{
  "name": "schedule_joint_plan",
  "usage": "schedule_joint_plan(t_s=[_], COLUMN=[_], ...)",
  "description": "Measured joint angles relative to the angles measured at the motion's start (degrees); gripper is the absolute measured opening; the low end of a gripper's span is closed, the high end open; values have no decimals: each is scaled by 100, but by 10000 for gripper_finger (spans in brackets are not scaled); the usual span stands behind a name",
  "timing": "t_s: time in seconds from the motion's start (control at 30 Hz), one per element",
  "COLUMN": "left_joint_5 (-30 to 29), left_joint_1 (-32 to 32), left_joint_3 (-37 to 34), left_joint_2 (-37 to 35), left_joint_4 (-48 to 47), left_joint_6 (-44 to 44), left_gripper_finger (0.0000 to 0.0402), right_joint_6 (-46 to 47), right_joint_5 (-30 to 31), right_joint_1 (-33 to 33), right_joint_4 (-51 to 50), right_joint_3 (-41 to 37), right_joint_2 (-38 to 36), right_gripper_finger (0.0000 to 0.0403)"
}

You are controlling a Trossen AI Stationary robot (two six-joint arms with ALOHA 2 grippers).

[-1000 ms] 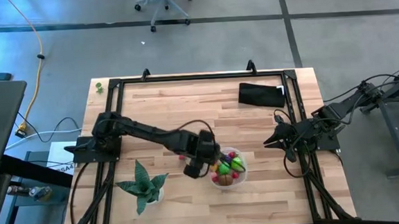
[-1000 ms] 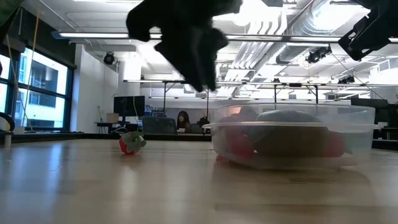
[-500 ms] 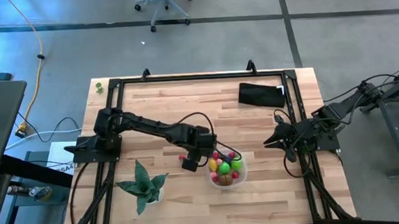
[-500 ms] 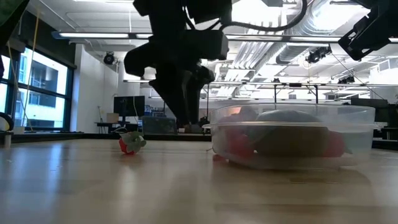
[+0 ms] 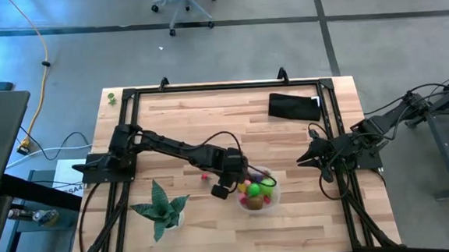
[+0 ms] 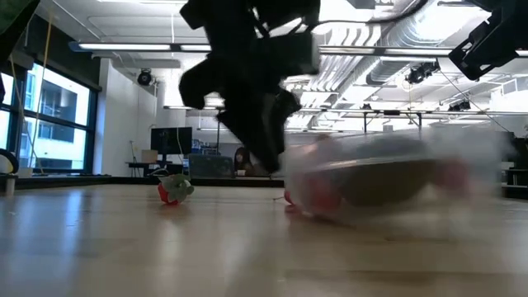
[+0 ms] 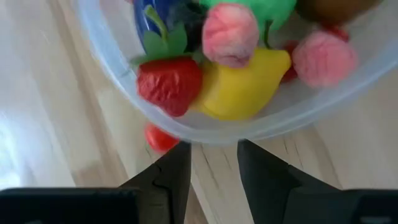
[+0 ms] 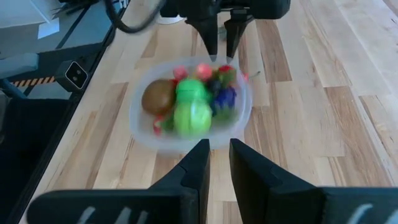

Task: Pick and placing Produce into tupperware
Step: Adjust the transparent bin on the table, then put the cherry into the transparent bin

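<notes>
Wooden slats form the table, with one clear round tupperware sitting upright near its front edge, holding a heap of produce: a strawberry, a yellow piece, two pink ones, a brown one and green ones. One small red piece lies on the wood against the container's wall, and another lies farther off. The left gripper is at the tupperware's rim, fingers slightly parted and holding nothing, while the right gripper waits at the table's right side, narrowly open and empty.

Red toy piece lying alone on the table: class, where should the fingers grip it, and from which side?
Probably pinch the red toy piece across its rounded body from straight above: it sits low and alone, well apart from the tupperware, leaving room around it.
</notes>
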Motion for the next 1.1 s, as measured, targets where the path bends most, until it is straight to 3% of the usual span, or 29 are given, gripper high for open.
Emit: schedule_joint_plan(t_s=[0.37, 0.67, 1.1], left_joint_5=[-14, -384, 37], left_joint_1=[-97, 65, 482], left_joint_3=[2, 2, 4], left_joint_2=[50, 50, 102], left_joint_4=[479, 154, 341], left_joint_6=[174, 400, 988], left_gripper_finger=[121, 122, 122], right_joint_6=[0, 0, 0], right_joint_5=[-2, 0, 0], right_joint_1=[0, 0, 0], right_joint_4=[-2, 0, 1], right_joint_3=[0, 0, 0], right_joint_2=[0, 0, 2], right_gripper_finger=[51, 51, 51])
